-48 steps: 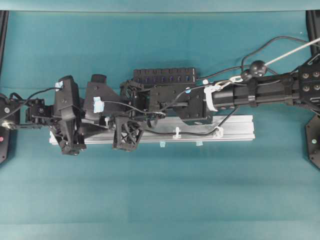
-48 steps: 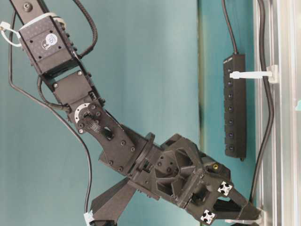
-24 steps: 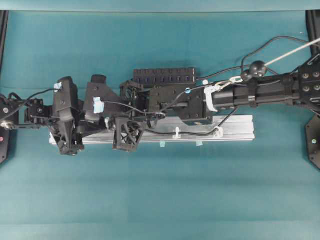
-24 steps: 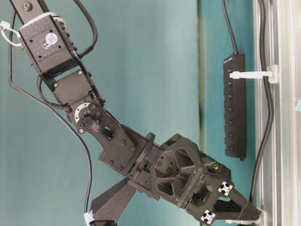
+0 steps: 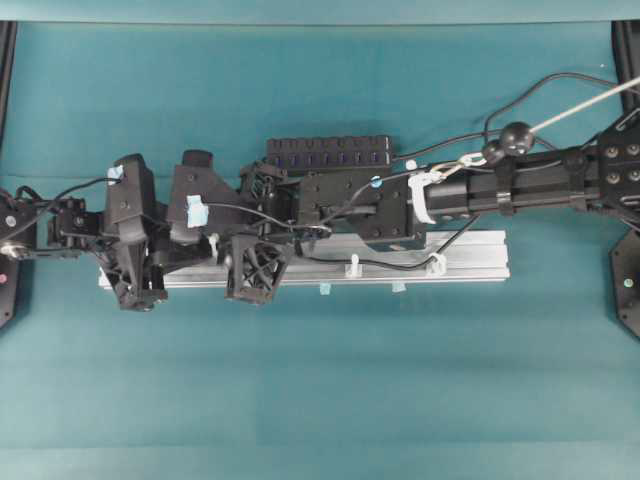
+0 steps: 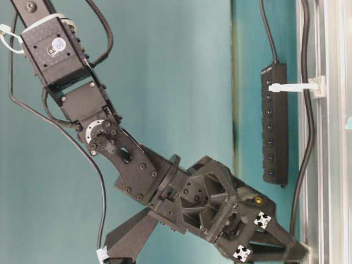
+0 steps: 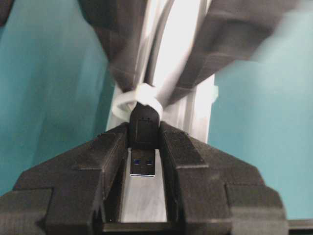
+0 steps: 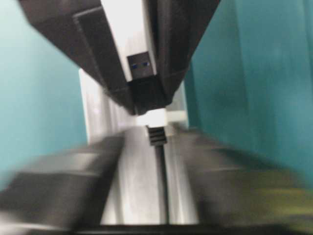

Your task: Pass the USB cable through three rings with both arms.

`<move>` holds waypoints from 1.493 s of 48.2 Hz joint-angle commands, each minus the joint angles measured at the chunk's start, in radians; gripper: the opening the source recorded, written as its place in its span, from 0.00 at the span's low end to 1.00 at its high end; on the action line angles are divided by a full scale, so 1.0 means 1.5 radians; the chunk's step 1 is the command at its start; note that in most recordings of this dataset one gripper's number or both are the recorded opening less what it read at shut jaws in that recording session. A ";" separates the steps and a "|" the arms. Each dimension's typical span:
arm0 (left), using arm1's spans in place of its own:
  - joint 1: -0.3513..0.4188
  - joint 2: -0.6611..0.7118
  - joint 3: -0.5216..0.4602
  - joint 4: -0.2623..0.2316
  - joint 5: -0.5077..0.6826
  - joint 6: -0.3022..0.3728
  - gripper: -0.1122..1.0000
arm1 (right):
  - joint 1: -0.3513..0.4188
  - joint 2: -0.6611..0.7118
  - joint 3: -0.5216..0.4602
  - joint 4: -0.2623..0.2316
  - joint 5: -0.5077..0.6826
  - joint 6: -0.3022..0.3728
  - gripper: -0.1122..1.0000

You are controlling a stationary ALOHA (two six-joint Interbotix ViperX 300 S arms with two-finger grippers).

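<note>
The left gripper [image 7: 145, 133] is clamping the black body of the USB plug [image 7: 144, 125], with the metal tip pointing back toward its own wrist camera. The plug is sitting just past the ring [image 7: 142, 100] at the left end of the aluminium rail [image 5: 470, 262]. The right gripper [image 8: 156, 142] is standing apart on the other side of that ring. Its fingers [image 8: 63, 181] are blurred and are flanking the USB cable [image 8: 160, 186] without pinching it.

The cable is lying along the rail through the middle ring [image 5: 353, 265] and the right-hand ring [image 5: 437, 264], so the threading looks nearly finished. The step in hand appears to be the handover and the pull-through.

To do it well, the left gripper should be drawing the plug straight along the rail's axis, away from the ring. Pulling low and level, not upward, would keep the cord from levering against the thin plastic loop. The right gripper should be staying clear of the cord so the slack can feed freely. A snag at the strain relief [image 8: 156, 136], which sits right at the ring, is the likely trouble.

The right arm [image 5: 500, 190] is stretching long over the rail from its right end, sloping down so the gripper meets the rail near the ring. The left arm [image 5: 130, 215] is folding short beside the rail's left end.
</note>
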 commanded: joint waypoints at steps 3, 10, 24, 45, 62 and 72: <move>0.000 -0.010 -0.003 0.001 0.002 -0.001 0.31 | 0.003 -0.024 -0.002 -0.004 0.008 0.001 0.53; 0.001 -0.027 -0.003 0.001 0.030 -0.001 0.31 | 0.003 -0.038 0.010 -0.015 0.015 0.002 0.86; 0.000 -0.097 0.013 0.001 0.098 0.001 0.31 | -0.004 -0.093 0.080 -0.018 0.006 0.004 0.83; 0.000 -0.247 0.016 0.001 0.210 0.003 0.31 | -0.009 -0.176 0.176 -0.018 -0.040 0.006 0.83; 0.000 -0.329 0.019 0.001 0.299 0.003 0.31 | -0.009 -0.235 0.235 -0.018 -0.067 0.007 0.82; 0.000 -0.341 0.014 0.001 0.298 0.003 0.31 | -0.009 -0.284 0.264 -0.018 -0.076 0.007 0.82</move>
